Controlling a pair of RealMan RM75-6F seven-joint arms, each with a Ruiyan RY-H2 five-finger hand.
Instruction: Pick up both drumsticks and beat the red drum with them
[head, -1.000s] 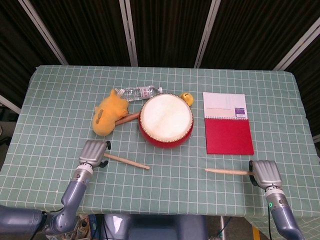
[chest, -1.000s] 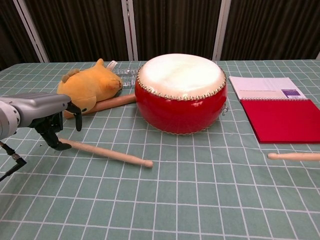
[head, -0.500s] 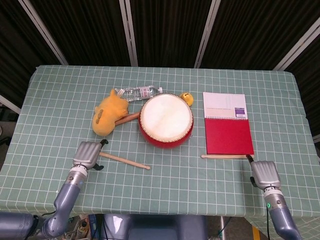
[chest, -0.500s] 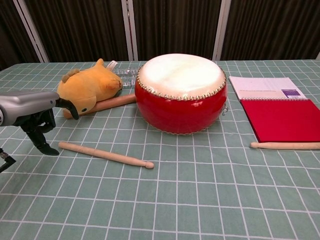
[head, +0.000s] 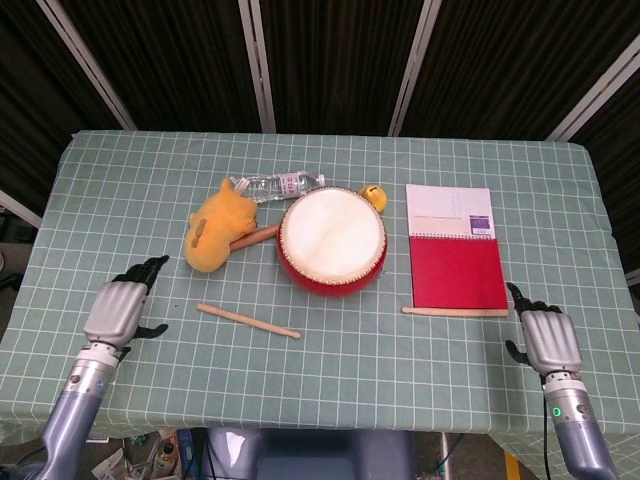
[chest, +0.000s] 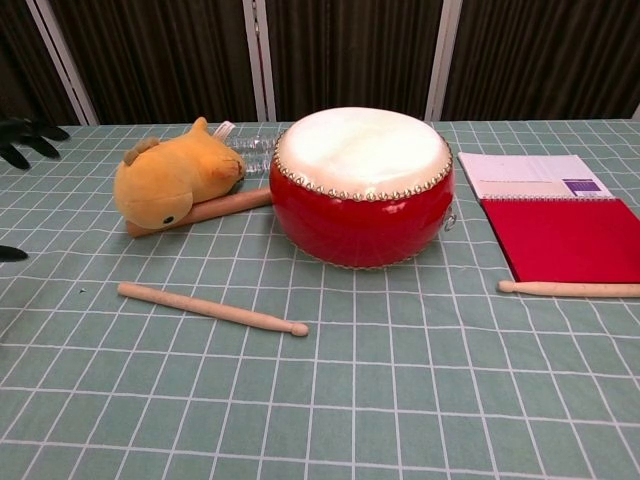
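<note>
The red drum (head: 332, 239) (chest: 362, 187) with a white skin stands mid-table. One wooden drumstick (head: 247, 321) (chest: 211, 308) lies on the cloth in front of the drum to its left. The other drumstick (head: 454, 312) (chest: 569, 289) lies along the near edge of the red notebook. My left hand (head: 121, 309) is open with fingers spread, well left of the first stick; only its fingertips (chest: 24, 139) show in the chest view. My right hand (head: 546, 338) is open near the front right edge, apart from the second stick.
A yellow plush toy (head: 216, 229) (chest: 171, 178) lies left of the drum on a thicker wooden stick (chest: 222, 207). A water bottle (head: 282, 186) lies behind it. A small yellow toy (head: 374, 195) sits by the drum. A white-and-red notebook (head: 455, 247) (chest: 555, 223) lies at the right.
Both hands have let go of the drumsticks and drawn back outward, fingers now spread. The right stick rolled up against the notebook; the left stick lies where it was.
</note>
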